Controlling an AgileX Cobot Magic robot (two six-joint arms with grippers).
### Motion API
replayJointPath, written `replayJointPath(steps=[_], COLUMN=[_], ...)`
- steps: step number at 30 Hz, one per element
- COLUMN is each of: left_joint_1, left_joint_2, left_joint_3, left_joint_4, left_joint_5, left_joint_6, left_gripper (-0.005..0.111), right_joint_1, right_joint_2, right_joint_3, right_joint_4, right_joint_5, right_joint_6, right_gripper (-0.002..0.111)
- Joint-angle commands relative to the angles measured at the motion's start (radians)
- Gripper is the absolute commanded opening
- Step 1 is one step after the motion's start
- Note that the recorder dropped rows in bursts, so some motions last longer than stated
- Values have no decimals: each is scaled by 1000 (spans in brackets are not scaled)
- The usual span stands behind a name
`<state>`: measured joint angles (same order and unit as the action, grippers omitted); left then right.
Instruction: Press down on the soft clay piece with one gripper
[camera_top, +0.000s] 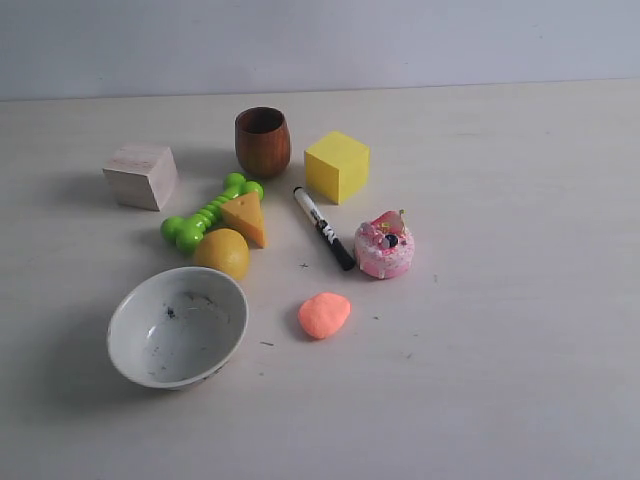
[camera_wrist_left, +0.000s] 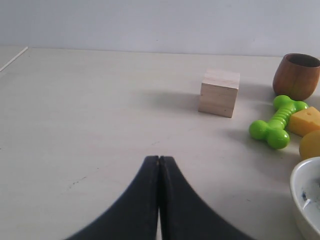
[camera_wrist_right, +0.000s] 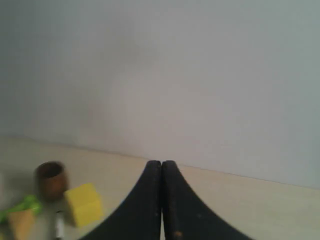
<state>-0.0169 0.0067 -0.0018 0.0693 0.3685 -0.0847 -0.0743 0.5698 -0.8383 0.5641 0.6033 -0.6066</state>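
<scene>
The soft clay piece (camera_top: 324, 315) is an orange-pink rounded lump lying on the pale table, right of the bowl and below the marker. Neither arm appears in the exterior view. In the left wrist view my left gripper (camera_wrist_left: 159, 160) is shut, its black pointed fingers pressed together with nothing between them, over bare table well left of the wooden cube. In the right wrist view my right gripper (camera_wrist_right: 161, 164) is also shut and empty, raised and facing the back wall. The clay shows in neither wrist view.
Around the clay: white bowl (camera_top: 178, 326), yellow ball (camera_top: 222, 252), green bone toy (camera_top: 208, 213), cheese wedge (camera_top: 246, 217), wooden cup (camera_top: 262, 141), yellow cube (camera_top: 337, 166), black marker (camera_top: 323, 227), pink donut toy (camera_top: 384, 247), wooden cube (camera_top: 140, 176).
</scene>
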Motion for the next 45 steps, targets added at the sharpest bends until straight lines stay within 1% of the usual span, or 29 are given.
replayJointPath(steps=[1,4,7,10,14,22,28,31,33,38,39,42,45], left_joint_1=[-5,-5,-5,-5,-5,-5,-5,-5,-5,-5,-5,-5,-5], left_joint_2=[-7,-7,-7,-7,-7,-7,-7,-7,-7,-7,-7,-7,-7], left_joint_3=[2,2,2,2,2,2,2,2,2,2,2,2,2], left_joint_4=[-2,-2,-2,-2,-2,-2,-2,-2,-2,-2,-2,-2,-2], left_joint_5=[-11,-11,-11,-11,-11,-11,-11,-11,-11,-11,-11,-11,-11], left_joint_6=[4,4,4,4,4,4,4,4,4,4,4,4,4], left_gripper=[0,0,0,0,0,0,0,0,0,0,0,0,0], right_joint_1=[4,9,66,150,282,569,737,773,778,778,778,778,778], right_joint_2=[181,274,344,399,479,688,896,990,1042,1113,1119,1119,1121], right_joint_3=[-139,-183,-195,-195,-195,-195,-269,-340,-384,-417,-417,-417,-417], right_joint_4=[317,319,317,260,84,-164,-360,-448,-476,-460,-424,-406,-323], right_joint_5=[262,316,319,308,268,212,264,324,370,407,409,420,412], right_joint_6=[-265,-261,-265,-263,-123,133,326,398,457,747,802,791,791], right_gripper=[0,0,0,0,0,0,0,0,0,0,0,0,0])
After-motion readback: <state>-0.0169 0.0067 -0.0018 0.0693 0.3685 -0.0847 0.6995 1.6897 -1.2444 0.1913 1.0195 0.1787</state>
